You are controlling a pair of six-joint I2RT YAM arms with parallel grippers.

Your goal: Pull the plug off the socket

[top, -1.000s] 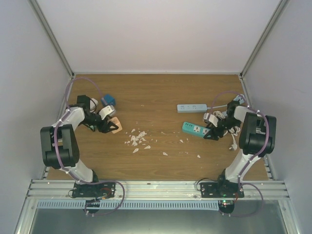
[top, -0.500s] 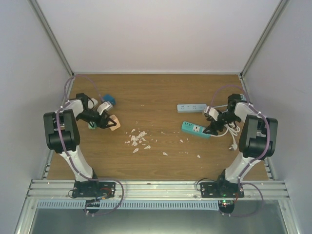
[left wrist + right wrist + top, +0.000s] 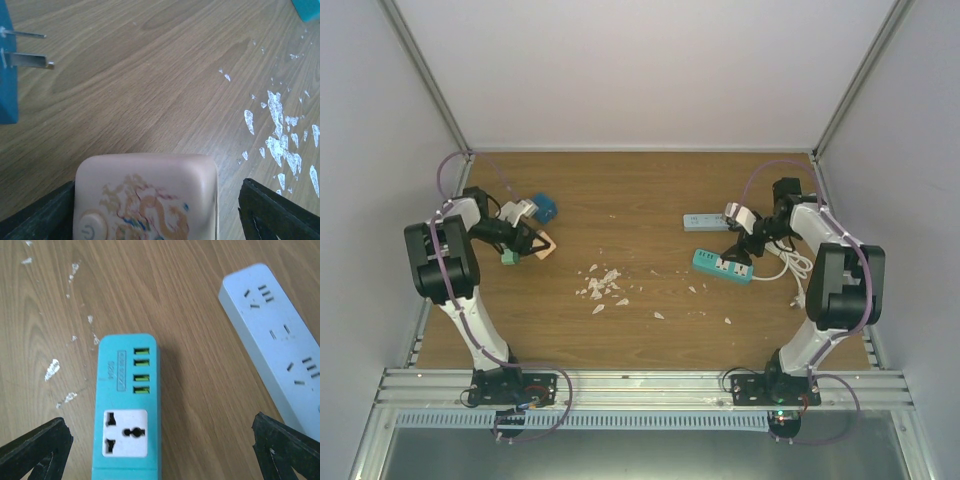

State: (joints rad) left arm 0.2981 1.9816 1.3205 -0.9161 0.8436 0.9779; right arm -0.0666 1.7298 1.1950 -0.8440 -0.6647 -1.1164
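At bench (image 3: 640, 190) left, blue plug (image 3: 7, 65) lies pins bare, unplugged; left claw (image 3: 155, 200) gapes astride pink unit (image 3: 147, 180), right claw (image 3: 160, 427) gapes over teal strip (image 3: 129, 390), so lift off crooked and you drag either.

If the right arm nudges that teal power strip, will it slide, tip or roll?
The teal power strip lies flat and boxy, so it would probably slide, not roll or tip. Its shell looks rigid. The smooth wooden table likely offers little grip.
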